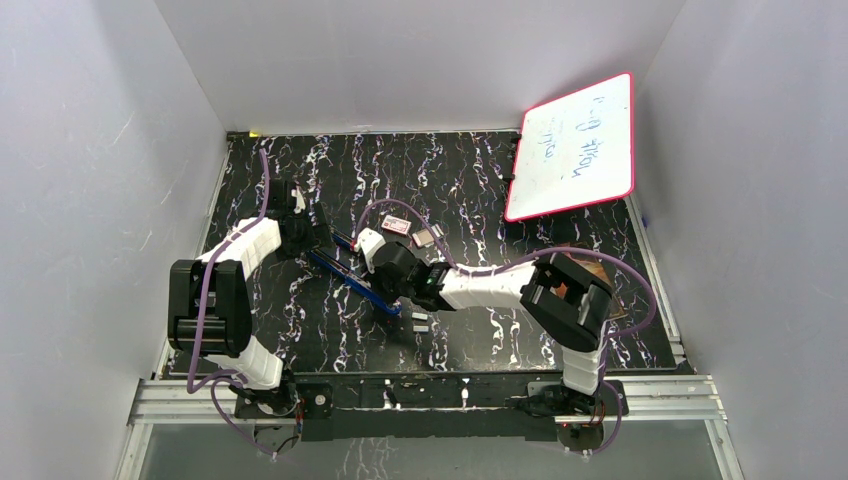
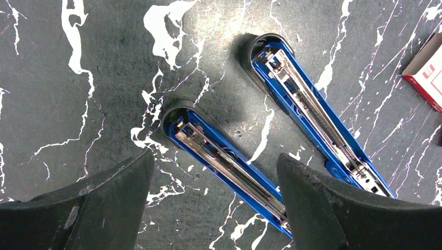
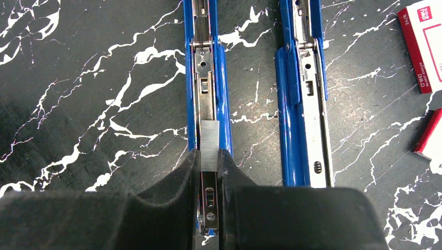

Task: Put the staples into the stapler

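Two blue staplers lie opened flat on the black marbled table, side by side. In the right wrist view my right gripper (image 3: 209, 156) is shut on a short silvery strip of staples (image 3: 209, 140), held in line over the metal channel of the left stapler (image 3: 206, 78). The other stapler (image 3: 305, 130) lies to its right. My left gripper (image 2: 215, 155) is open at the staplers' rounded ends (image 2: 180, 122); its right finger (image 2: 323, 203) overlaps one stapler. In the top view my left gripper (image 1: 318, 238) is at the staplers' far-left ends and my right gripper (image 1: 388, 288) at their near-right ends.
A small red-and-white box (image 3: 422, 47) lies right of the staplers and shows in the top view (image 1: 396, 227) too. A second red piece (image 3: 430, 135) lies near it. Small grey pieces (image 1: 420, 320) sit near the right arm. A whiteboard (image 1: 575, 145) leans at the back right.
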Controlling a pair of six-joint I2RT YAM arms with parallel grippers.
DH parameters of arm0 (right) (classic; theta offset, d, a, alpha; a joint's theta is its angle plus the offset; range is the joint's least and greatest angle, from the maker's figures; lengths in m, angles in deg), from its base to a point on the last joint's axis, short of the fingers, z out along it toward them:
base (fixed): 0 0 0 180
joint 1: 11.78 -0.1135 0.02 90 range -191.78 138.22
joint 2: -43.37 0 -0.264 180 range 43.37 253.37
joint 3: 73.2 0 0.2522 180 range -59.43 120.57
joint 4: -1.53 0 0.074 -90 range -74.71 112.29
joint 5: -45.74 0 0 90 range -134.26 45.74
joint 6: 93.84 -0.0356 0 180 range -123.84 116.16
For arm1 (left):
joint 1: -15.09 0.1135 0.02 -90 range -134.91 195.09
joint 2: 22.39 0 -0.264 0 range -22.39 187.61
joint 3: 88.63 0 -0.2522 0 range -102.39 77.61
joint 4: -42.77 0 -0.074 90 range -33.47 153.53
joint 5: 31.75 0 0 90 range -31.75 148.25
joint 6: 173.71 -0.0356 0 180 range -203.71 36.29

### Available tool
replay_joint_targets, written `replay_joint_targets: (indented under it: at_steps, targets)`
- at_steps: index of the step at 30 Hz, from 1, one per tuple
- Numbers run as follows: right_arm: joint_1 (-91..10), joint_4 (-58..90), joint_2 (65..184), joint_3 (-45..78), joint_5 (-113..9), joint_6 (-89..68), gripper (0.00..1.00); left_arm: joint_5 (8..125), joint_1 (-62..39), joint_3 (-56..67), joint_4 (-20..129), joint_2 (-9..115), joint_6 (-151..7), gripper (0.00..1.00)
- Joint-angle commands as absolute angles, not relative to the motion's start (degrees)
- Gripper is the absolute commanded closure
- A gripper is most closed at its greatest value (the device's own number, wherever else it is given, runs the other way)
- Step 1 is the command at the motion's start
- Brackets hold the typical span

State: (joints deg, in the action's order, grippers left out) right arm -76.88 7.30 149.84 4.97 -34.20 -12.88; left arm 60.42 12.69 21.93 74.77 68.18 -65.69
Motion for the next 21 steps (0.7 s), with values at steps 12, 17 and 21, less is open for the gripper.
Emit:
replay_joint_targets:
  at_steps: [12,17,21]
  targets:
    - [-76.6,9.2,151.8,9.1,-34.9,-12.6,1.0,61.0,13.2,19.9,76.0,67.6,-66.0,0.14]
    - [-76.6,10.1,152.4,9.4,-35.0,-12.2,1.0,60.9,13.1,20.0,76.0,67.6,-66.0,0.14]
    - [-76.6,10.4,152.8,9.2,-35.1,-11.9,1.0,60.9,13.2,20.0,76.0,67.8,-66.0,0.14]
